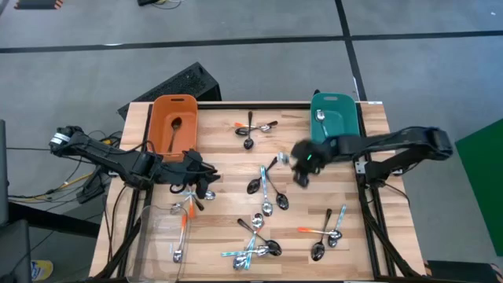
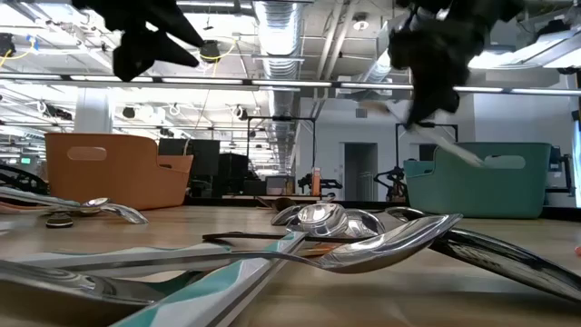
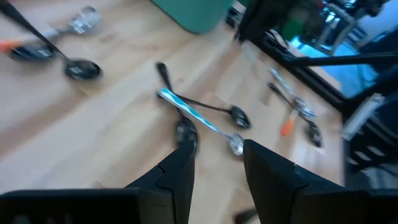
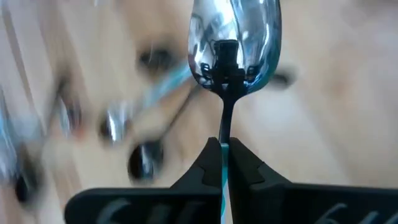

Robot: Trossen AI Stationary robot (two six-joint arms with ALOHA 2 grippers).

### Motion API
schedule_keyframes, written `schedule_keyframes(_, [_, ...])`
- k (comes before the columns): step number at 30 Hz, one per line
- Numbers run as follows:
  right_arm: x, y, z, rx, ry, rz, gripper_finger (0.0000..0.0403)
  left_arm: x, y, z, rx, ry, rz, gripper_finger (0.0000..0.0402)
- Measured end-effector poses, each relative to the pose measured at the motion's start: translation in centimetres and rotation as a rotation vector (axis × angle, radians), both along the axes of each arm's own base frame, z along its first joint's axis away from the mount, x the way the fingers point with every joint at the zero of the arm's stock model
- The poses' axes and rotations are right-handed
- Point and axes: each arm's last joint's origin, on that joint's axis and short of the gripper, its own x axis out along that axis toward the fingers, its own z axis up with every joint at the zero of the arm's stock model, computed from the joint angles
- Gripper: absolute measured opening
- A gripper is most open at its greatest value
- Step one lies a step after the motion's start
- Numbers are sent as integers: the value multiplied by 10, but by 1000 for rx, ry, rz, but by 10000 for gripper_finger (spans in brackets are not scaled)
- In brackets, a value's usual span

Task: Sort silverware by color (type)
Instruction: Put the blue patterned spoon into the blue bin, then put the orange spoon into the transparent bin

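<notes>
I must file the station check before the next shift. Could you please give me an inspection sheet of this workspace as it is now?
Surface: wooden table, crowded.
Job's things: spoons scattered; one in the orange bin, one in the teal bin.
Clutter: clear tray at the front left edge.
Grippers: right pincer shut on a light-blue-handled spoon, lifted; left pincer open above the spoons, holding nothing.
Cables: loose wires on the floor at left.
Surroundings: grey floor; nobody in sight.

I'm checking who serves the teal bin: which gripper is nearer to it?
Right. The right gripper, shut on a blue-handled spoon, hangs just in front of the teal bin. The left gripper, fingers apart, is across the table near the orange bin.
</notes>
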Motion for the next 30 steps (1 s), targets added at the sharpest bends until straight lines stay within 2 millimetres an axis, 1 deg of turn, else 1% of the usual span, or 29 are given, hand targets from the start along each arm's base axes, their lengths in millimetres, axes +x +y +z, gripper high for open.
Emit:
schedule_keyframes(4, [-26,-29,29,-40,-124,-303,16,3,15,0,39,12,39,123])
schedule_keyframes(7, [-52,-46,45,-122,-173,-518,21,4,29,0,38,17,94,123])
schedule_keyframes(10, [-77,-60,47,-219,-108,-693,22,5,44,0,79,33,139,123])
schedule_keyframes(12, [-85,-68,46,-241,-63,-757,22,5,53,0,95,40,169,123])
schedule_keyframes(14, [-92,-75,44,-240,-11,-773,28,4,61,0,89,43,195,123])
schedule_keyframes(16, [-96,-81,42,-230,22,-766,46,4,67,-1,72,47,194,123])
schedule_keyframes(18, [-96,-86,38,-212,55,-775,77,4,70,-1,57,55,174,123])
schedule_keyframes(21, [-98,-91,35,-193,85,-805,139,4,74,-1,66,58,150,123])
schedule_keyframes(24, [-99,-92,34,-152,68,-881,198,3,75,-1,101,70,133,123])
schedule_keyframes(27, [-89,-84,37,-125,-24,-913,235,4,76,0,126,73,120,123])
schedule_keyframes(30, [-75,-69,41,-92,-125,-869,244,4,75,0,123,67,120,123])
